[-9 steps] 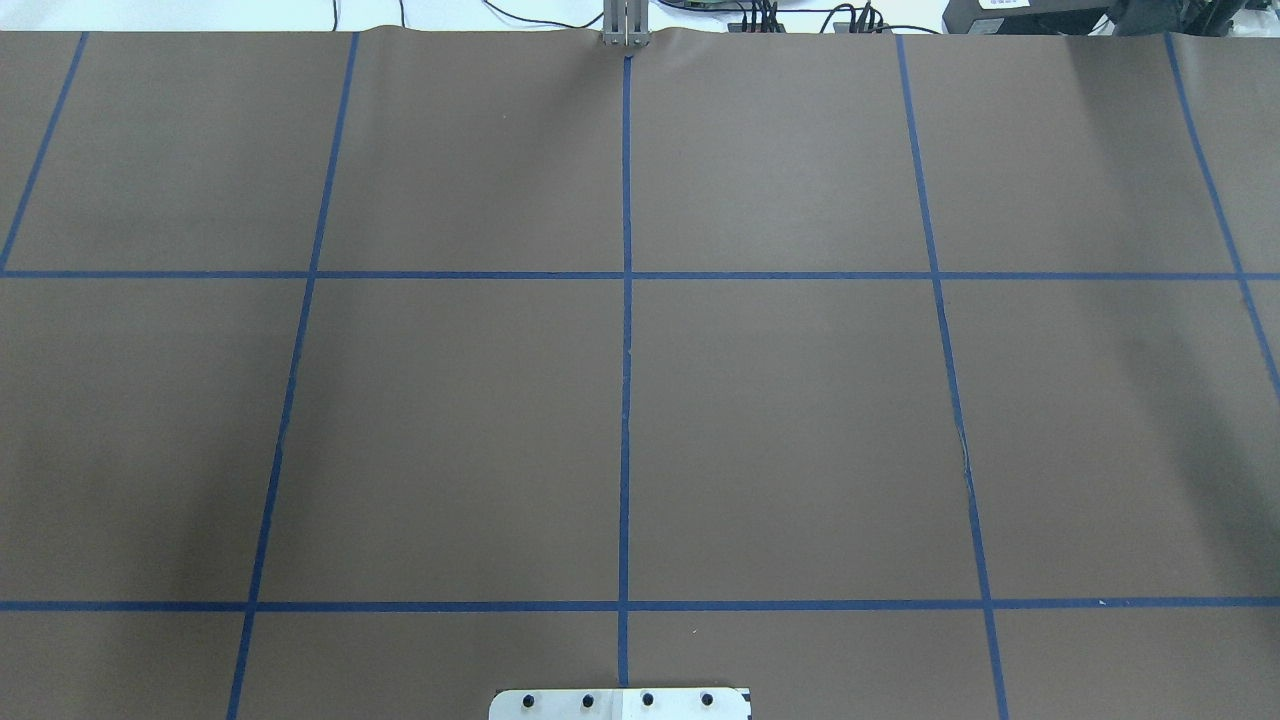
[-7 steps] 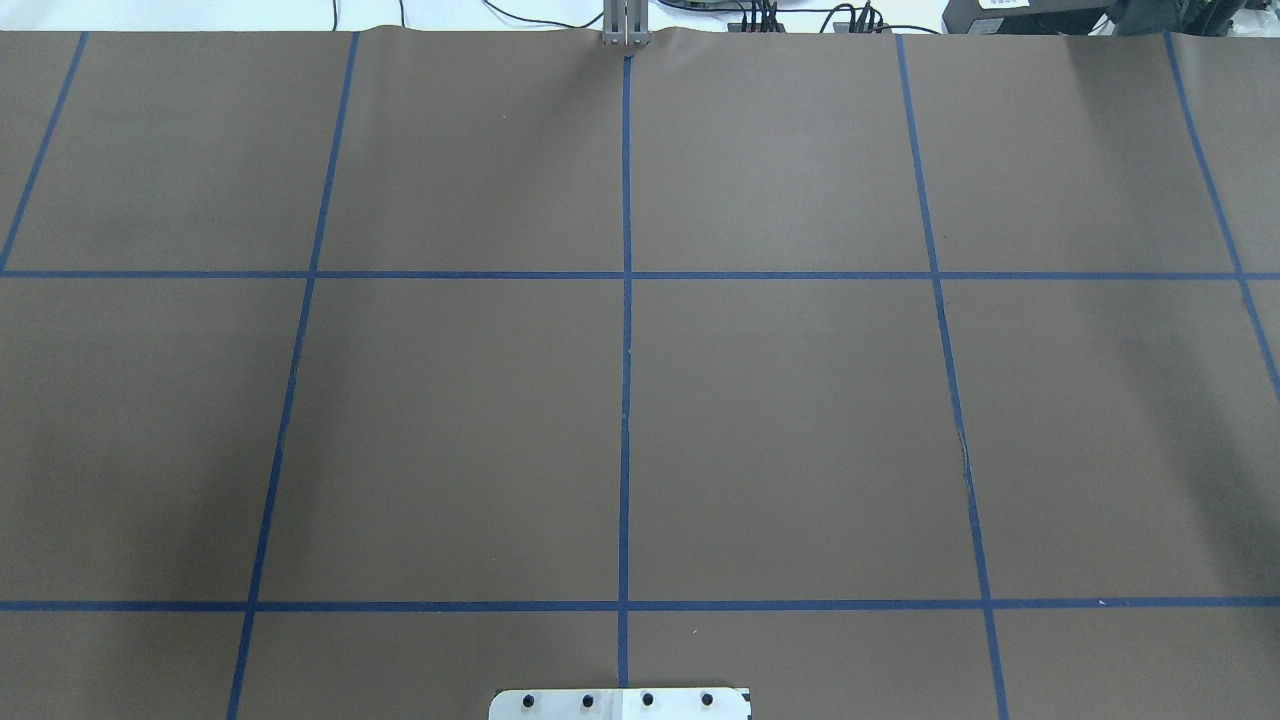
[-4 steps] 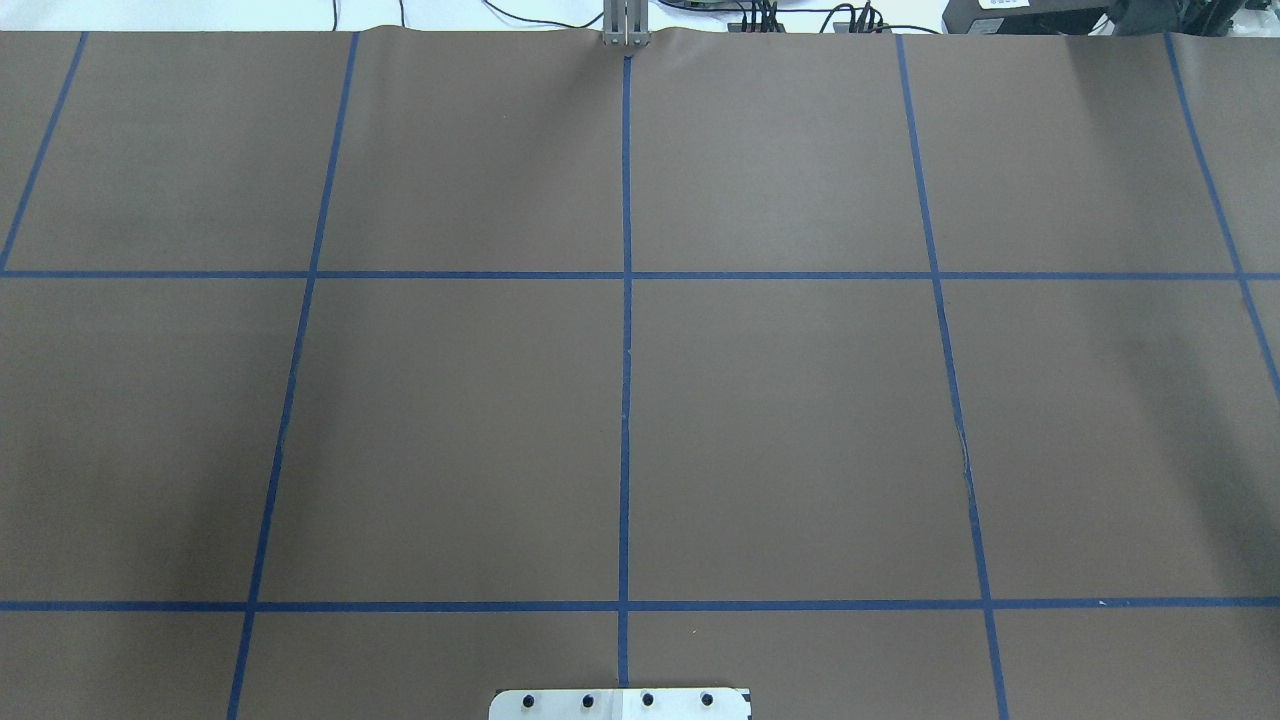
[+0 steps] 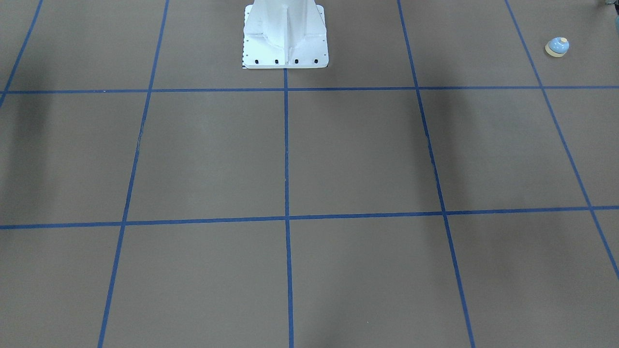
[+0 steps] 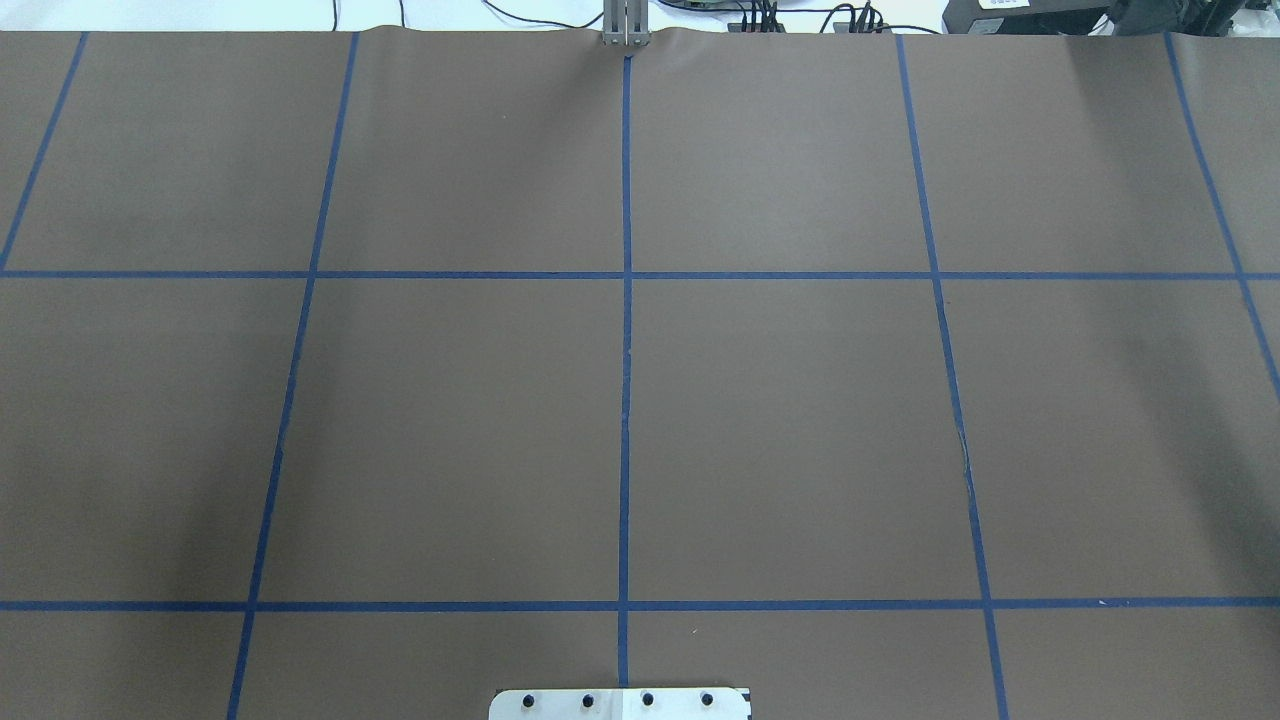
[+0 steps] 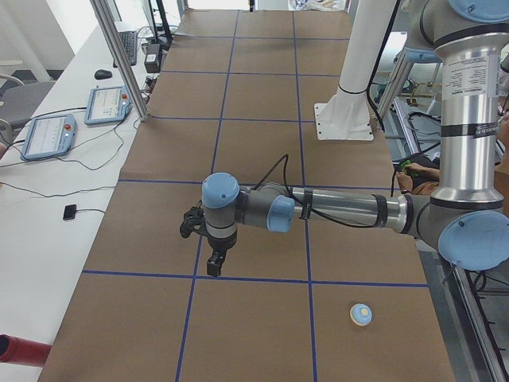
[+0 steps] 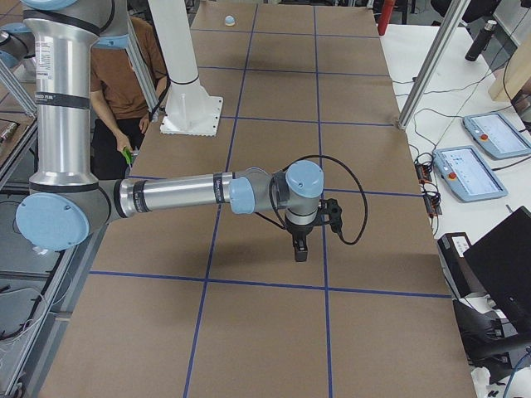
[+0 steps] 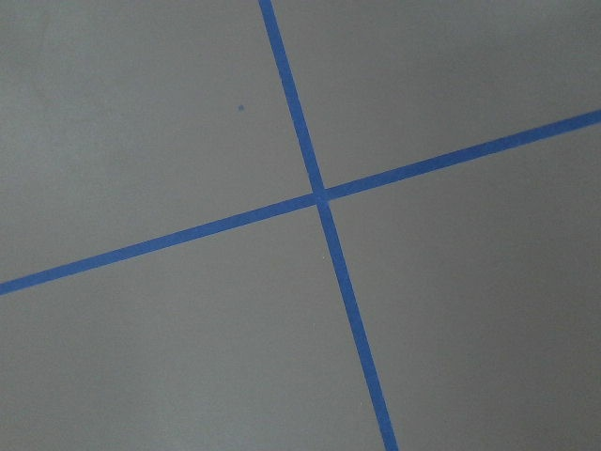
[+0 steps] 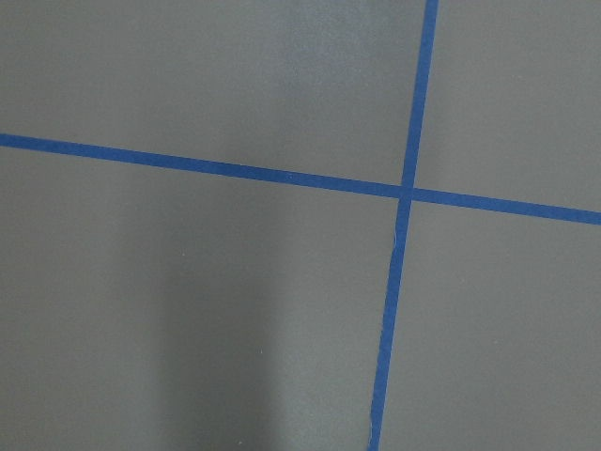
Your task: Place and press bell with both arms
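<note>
The bell (image 4: 557, 47) stands upright on the brown table, far to my left near the robot's side edge. It also shows in the exterior left view (image 6: 361, 314) and, small and far, in the exterior right view (image 7: 230, 19). My left gripper (image 6: 215, 261) hangs fingers-down above the table, well away from the bell; I cannot tell whether it is open or shut. My right gripper (image 7: 299, 249) hangs fingers-down above a tape line; I cannot tell its state either. Neither gripper shows in the overhead or front views. Both wrist views show only brown surface and blue tape crossings.
The white pedestal base (image 4: 285, 38) stands at the robot's side of the table and its foot plate (image 5: 620, 703) shows in the overhead view. Blue tape divides the table into squares. A person (image 7: 124, 83) stands behind the pedestal. Control tablets (image 6: 48, 134) lie beside the table.
</note>
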Tool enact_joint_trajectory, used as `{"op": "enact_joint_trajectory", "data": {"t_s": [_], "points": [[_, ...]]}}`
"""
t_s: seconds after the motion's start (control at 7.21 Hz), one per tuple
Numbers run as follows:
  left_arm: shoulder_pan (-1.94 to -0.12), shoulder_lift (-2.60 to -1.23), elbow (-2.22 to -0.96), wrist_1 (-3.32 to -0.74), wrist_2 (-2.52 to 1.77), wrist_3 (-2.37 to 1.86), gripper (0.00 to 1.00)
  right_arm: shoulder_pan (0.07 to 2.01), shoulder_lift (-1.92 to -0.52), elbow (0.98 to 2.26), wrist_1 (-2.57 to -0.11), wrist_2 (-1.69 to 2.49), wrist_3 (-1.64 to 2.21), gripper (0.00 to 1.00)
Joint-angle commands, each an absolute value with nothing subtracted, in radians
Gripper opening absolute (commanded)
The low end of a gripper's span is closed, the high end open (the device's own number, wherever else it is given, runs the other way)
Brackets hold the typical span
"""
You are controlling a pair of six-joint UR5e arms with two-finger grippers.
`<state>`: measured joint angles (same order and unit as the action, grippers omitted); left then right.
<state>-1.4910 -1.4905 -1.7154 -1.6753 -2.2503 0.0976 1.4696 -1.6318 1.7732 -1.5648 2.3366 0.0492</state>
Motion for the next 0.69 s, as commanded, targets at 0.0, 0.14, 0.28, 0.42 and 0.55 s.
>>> {"op": "enact_joint_trajectory", "data": {"t_s": [0.0, 0.14, 0.28, 0.42, 0.55], "points": [[-1.489, -1.489, -1.715, -1.675, -2.250, 0.094, 1.00, 1.470, -1.631, 1.773, -1.565, 2.338, 0.049, 1.00], [-1.489, -1.489, -1.713, -1.672, -2.249, 0.092, 1.00, 1.470, -1.631, 1.773, -1.565, 2.338, 0.049, 1.00], [-1.489, -1.489, -1.715, -1.674, -2.250, 0.094, 1.00, 1.470, -1.631, 1.772, -1.565, 2.338, 0.049, 1.00], [-1.489, -1.489, -1.715, -1.671, -2.250, 0.094, 0.99, 1.470, -1.631, 1.767, -1.566, 2.338, 0.049, 1.00], [-1.489, -1.489, -1.715, -1.671, -2.247, 0.095, 0.99, 1.470, -1.631, 1.766, -1.565, 2.339, 0.043, 1.00]]}}
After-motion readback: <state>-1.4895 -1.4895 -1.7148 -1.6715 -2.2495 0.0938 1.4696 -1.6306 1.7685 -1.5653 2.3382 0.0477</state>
